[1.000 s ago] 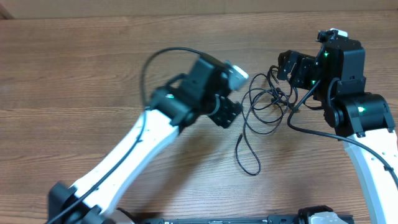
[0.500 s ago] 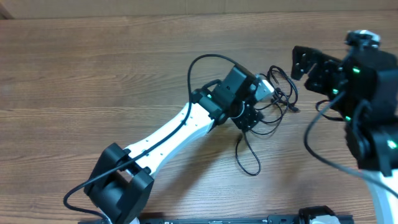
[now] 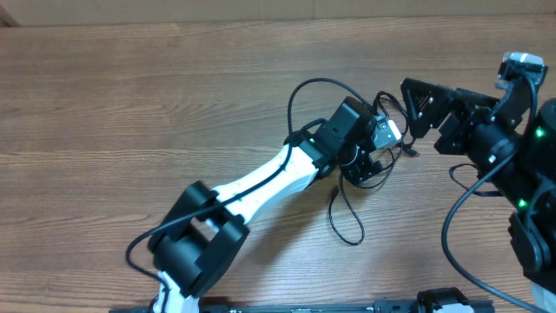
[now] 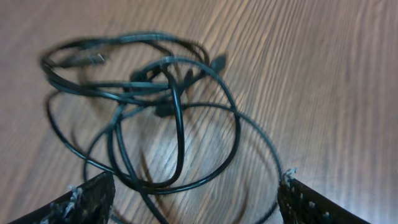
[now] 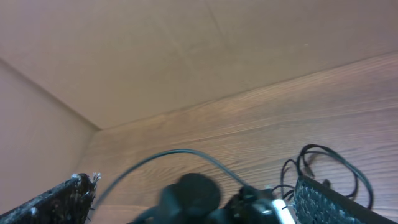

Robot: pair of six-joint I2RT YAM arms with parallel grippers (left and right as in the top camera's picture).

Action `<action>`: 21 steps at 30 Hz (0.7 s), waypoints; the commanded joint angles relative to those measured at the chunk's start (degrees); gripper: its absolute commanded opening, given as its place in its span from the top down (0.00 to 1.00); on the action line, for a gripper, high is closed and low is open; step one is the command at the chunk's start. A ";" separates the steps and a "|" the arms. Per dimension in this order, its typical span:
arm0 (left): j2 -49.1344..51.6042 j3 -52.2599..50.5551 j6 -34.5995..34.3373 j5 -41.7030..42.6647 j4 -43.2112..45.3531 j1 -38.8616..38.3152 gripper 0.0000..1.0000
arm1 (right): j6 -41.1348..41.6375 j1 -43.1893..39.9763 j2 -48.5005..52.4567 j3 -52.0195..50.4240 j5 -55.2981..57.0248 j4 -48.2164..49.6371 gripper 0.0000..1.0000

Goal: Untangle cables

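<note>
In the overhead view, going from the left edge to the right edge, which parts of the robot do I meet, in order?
Left arm's black elbow joint → left gripper → right gripper → right arm's black body. The cables lie under and around the left gripper, so I leave them out.

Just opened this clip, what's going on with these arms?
Two robot arms are working on a tangle of thin black cables lying on the wooden table. The left gripper hovers low over the tangle with its fingers spread wide, loops lying between them, nothing gripped. The right gripper is open too, off to the side of the pile and holding nothing. The cables are not yet separated.
</note>
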 commanded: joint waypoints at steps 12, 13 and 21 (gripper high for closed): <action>6.14 -0.15 0.46 -0.33 9.97 -0.76 0.25 | 0.24 -0.20 -2.73 1.44 -12.52 0.17 0.00; 6.91 -0.15 -0.26 -0.79 10.49 -0.76 0.23 | 0.24 -0.20 -2.73 1.44 -12.52 0.17 0.00; 10.75 -0.15 -2.34 -2.12 14.80 -0.76 0.64 | 0.22 -0.20 -2.73 2.97 -12.48 0.24 0.00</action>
